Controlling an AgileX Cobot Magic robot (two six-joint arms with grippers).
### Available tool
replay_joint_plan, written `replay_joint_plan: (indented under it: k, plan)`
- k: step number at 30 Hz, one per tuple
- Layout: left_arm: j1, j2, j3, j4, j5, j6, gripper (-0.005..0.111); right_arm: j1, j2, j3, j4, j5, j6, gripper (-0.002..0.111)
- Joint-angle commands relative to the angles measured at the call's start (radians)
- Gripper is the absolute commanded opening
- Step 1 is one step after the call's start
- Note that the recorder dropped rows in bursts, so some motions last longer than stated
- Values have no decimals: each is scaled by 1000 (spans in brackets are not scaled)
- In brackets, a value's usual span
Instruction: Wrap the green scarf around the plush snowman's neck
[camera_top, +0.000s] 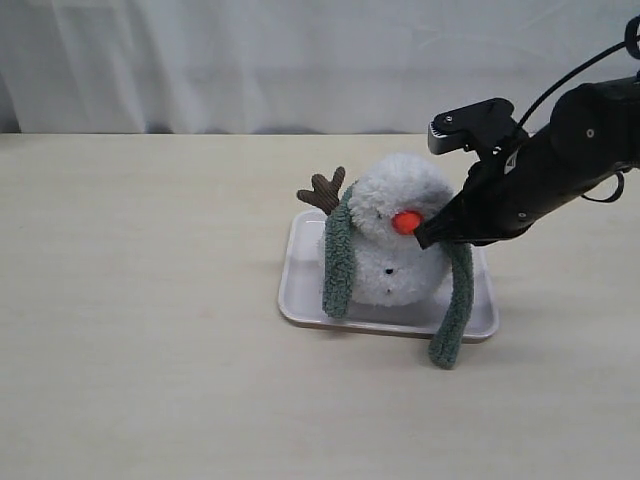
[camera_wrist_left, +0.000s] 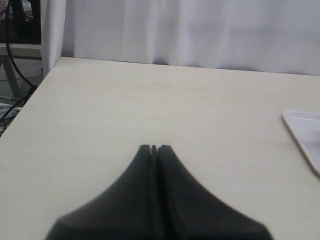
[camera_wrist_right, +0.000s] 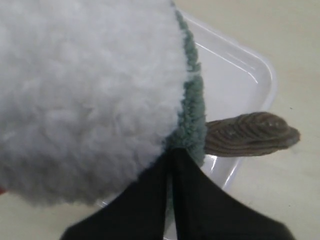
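The plush snowman (camera_top: 398, 205) stands in a white tray (camera_top: 300, 290) with its orange nose facing right. The green scarf (camera_top: 338, 265) lies over the back of its neck, and both ends hang down the front: one on the left, the other (camera_top: 455, 300) trailing over the tray's rim on the right. My right gripper (camera_top: 428, 238) sits just beside the nose, at the top of the right strand. In the right wrist view its jaws (camera_wrist_right: 171, 152) are shut on the scarf (camera_wrist_right: 194, 110), pressed against the white fur (camera_wrist_right: 85, 90). My left gripper (camera_wrist_left: 154, 148) is shut and holds nothing, above bare table.
A brown twig arm (camera_top: 322, 190) sticks out of the snowman's far left side; the other (camera_wrist_right: 250, 134) shows over the tray (camera_wrist_right: 240, 75) in the right wrist view. A tray corner (camera_wrist_left: 305, 132) lies to one side of the left gripper. A white curtain backs the table.
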Motion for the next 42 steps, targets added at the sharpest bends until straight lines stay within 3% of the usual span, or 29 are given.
replay_joint_plan:
  k: [1,12,42]
  plan:
    - [-1,-2,3,1,-12,0,0,1,-25,4,-10,-15,-2,4]
    - [-1,-2,3,1,-12,0,0,1,-96,4,-14,-127,-6,4]
    - [-1,-2,3,1,-12,0,0,1,23,6,-2,-84,-1,4]
